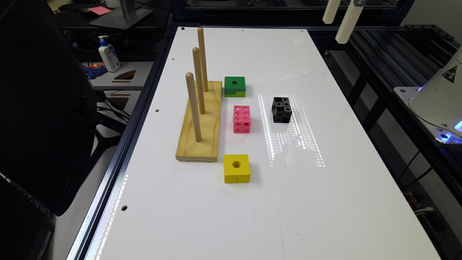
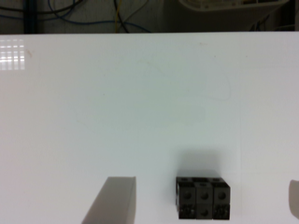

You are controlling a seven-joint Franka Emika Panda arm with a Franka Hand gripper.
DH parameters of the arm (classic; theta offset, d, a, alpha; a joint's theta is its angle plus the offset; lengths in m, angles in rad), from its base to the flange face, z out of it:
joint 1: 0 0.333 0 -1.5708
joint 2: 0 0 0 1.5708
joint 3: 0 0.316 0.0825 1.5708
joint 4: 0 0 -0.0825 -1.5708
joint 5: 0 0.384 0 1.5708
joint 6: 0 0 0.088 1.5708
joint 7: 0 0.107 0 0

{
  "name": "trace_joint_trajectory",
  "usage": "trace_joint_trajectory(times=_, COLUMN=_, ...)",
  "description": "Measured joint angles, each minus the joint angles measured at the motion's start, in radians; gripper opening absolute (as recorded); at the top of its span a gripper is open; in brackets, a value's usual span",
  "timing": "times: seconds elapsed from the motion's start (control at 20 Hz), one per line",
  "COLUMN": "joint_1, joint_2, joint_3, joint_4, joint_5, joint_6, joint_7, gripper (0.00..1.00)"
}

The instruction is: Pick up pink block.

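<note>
The pink block (image 1: pixel 242 119) lies flat on the white table (image 1: pixel 252 216), just beside the wooden base (image 1: pixel 202 126) with its 3 upright pegs. It sits between the green block (image 1: pixel 234 86) and the yellow block (image 1: pixel 236 168), untouched. The black cube (image 1: pixel 282 109) stands apart from it, toward the exterior view's right. In the wrist view, 2 pale fingers (image 2: pixel 114 200) stand spread wide with nothing between them except, apparently lower down, the black cube; the picture is soft.
</note>
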Motion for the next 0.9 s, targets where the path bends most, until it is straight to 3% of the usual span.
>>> trace_joint_trajectory(times=0.3, joint_1=0.001, joint_2=0.097, joint_3=0.001, joint_4=0.070, joint_5=0.0000, joint_6=0.027, joint_7=0.000, gripper=1.00)
trace_joint_trajectory(times=0.9, joint_1=0.001, joint_2=0.266, joint_3=0.012, joint_4=0.220, joint_5=0.0010, joint_6=0.029, joint_7=0.002, gripper=1.00)
